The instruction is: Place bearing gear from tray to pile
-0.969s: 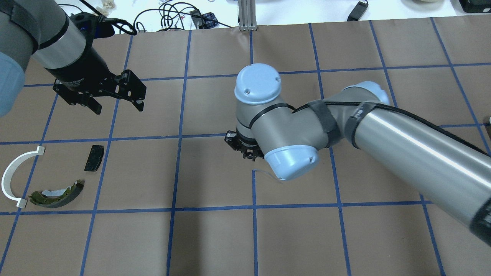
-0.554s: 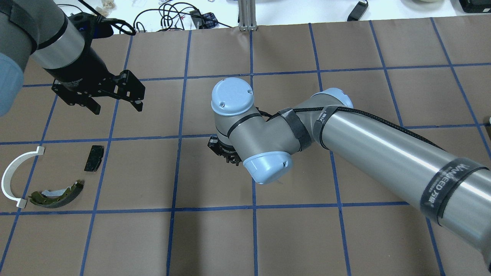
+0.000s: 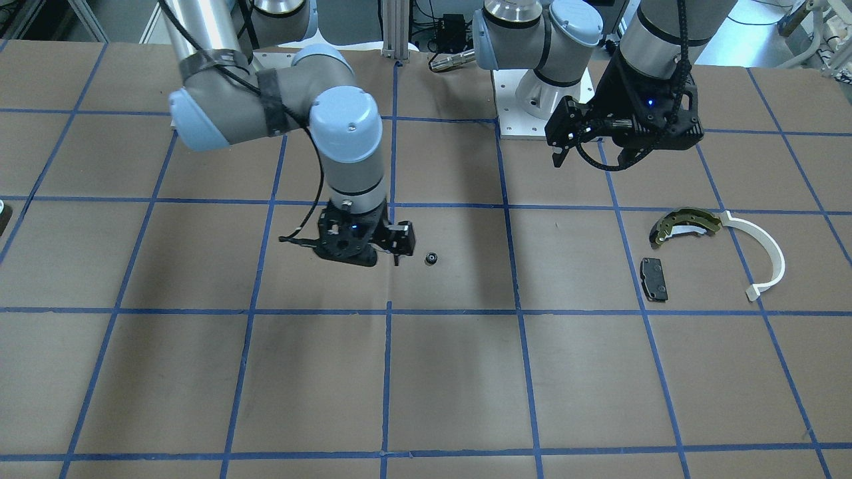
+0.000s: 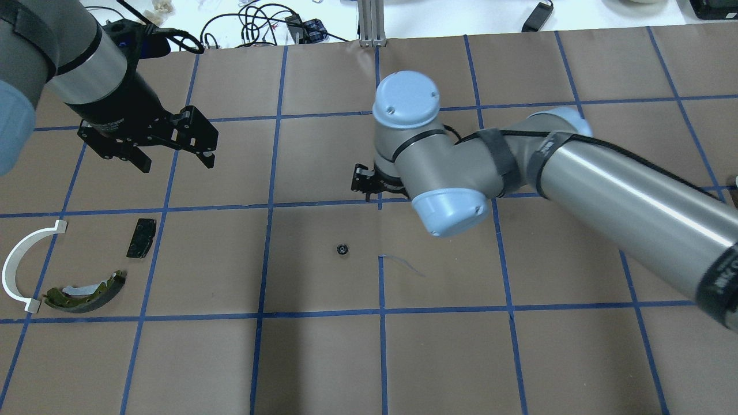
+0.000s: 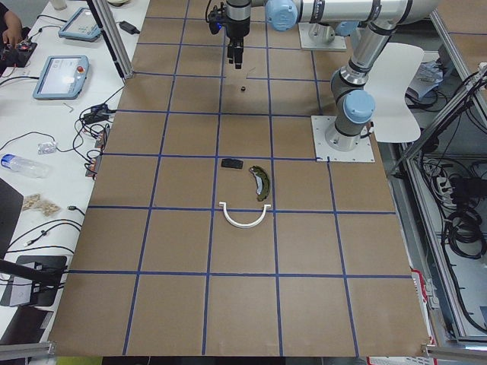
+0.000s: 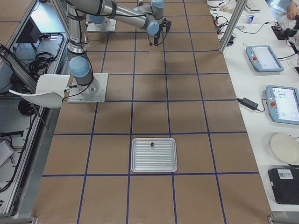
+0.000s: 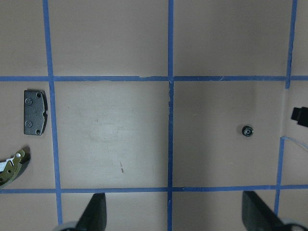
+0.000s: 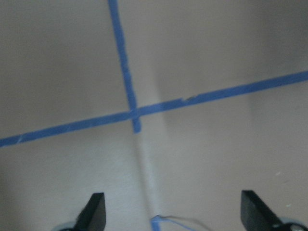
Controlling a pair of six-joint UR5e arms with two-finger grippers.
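The bearing gear [image 4: 342,249] is seen lying on the brown paper of the table [image 4: 323,357], near the middle and just beside the end of a blue tape line; it is touched by neither gripper. The right gripper [image 4: 365,183] is held above the paper, near the gear but apart from it, and in its wrist view the fingers [image 8: 95,211] are spread wide with nothing between them. The left gripper [image 4: 176,162] is likewise spread and empty, raised above the paper near the pile [image 3: 653,278]. The pile is found well apart from the gear, on the robot's left: an olive-gold brake shoe [image 4: 81,302], a white half-ring strip [image 4: 7,271] just beside it, and a small black pad [image 4: 141,237]. A metal tray [image 6: 140,163] is shown far from both arms.
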